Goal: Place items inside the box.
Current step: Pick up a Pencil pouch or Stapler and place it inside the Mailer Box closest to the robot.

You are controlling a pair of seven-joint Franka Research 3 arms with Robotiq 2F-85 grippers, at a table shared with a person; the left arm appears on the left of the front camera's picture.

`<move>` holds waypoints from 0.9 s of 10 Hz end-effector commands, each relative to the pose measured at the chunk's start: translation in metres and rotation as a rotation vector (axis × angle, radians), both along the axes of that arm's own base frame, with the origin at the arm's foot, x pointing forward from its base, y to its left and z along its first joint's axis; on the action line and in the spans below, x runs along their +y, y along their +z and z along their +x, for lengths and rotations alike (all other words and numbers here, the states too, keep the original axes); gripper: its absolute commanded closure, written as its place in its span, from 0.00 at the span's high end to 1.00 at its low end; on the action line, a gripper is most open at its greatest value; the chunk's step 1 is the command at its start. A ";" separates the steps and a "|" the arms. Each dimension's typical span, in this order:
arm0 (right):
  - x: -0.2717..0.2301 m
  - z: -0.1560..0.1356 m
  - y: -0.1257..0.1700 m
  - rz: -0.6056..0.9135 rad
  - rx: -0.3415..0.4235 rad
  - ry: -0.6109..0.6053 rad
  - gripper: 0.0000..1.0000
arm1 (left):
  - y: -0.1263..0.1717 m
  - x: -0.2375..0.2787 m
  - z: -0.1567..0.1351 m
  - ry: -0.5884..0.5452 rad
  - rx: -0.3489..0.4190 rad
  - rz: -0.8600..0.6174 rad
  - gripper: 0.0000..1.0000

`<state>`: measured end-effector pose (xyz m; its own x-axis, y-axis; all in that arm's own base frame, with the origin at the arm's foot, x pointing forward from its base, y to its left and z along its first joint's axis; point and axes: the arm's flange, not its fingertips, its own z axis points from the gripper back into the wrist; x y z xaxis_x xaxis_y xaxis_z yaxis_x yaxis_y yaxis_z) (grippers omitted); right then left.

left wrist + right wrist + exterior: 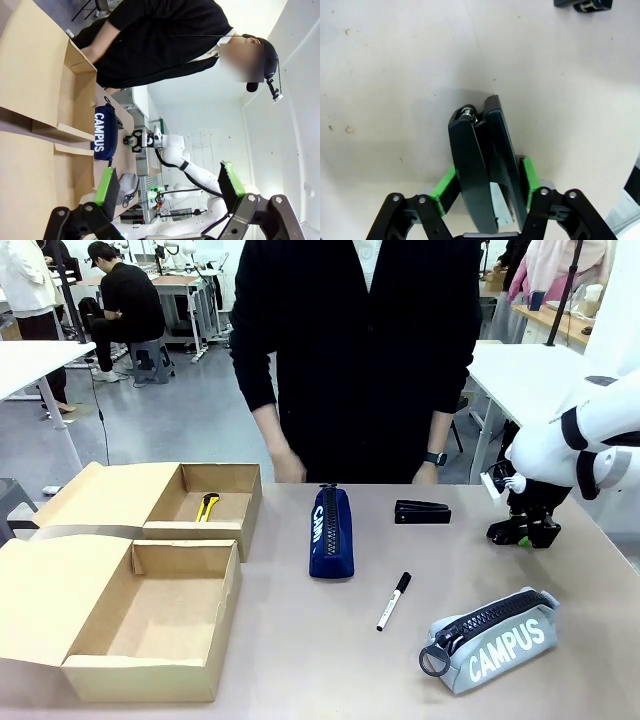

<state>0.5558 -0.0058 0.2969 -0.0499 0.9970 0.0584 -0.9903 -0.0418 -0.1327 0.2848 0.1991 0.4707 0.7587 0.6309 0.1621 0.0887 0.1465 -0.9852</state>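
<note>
Black stapler (475, 140) sits between your right gripper's (488, 167) green pads (527, 177), which look clamped on both its flanks, hinge end farthest from the wrist. Lift straight up, keep it level, then carry it well to the gripper's left, to the cardboard box (195, 530).

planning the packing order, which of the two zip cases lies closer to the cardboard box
The navy zip pencil case with white letters, just beside the brown cardboard box; the grey "CAMPUS" zip case lies farther off, toward the robot's right.
</note>
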 end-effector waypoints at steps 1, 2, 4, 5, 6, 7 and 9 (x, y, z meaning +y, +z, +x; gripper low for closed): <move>-0.002 0.001 -0.003 -0.024 0.030 0.003 0.00 | 0.000 -0.002 -0.001 -0.002 -0.027 -0.004 1.00; -0.003 0.001 -0.003 -0.024 0.032 -0.001 0.00 | 0.000 -0.002 -0.001 -0.002 -0.027 -0.004 1.00; -0.005 0.000 -0.001 -0.016 0.043 -0.003 0.00 | 0.000 -0.002 -0.001 -0.002 -0.027 -0.004 1.00; -0.008 -0.001 0.002 -0.001 0.048 -0.008 0.00 | 0.000 -0.002 -0.001 -0.002 -0.027 -0.004 1.00; -0.010 -0.005 0.010 0.037 0.067 -0.029 0.00 | 0.000 -0.002 -0.001 -0.002 -0.027 -0.004 1.00; -0.011 -0.016 0.027 0.047 0.083 -0.106 0.00 | 0.000 -0.002 -0.001 -0.002 -0.027 -0.004 1.00; -0.018 -0.066 0.091 0.110 0.056 -0.322 0.00 | 0.000 -0.002 -0.001 -0.002 -0.027 -0.004 1.00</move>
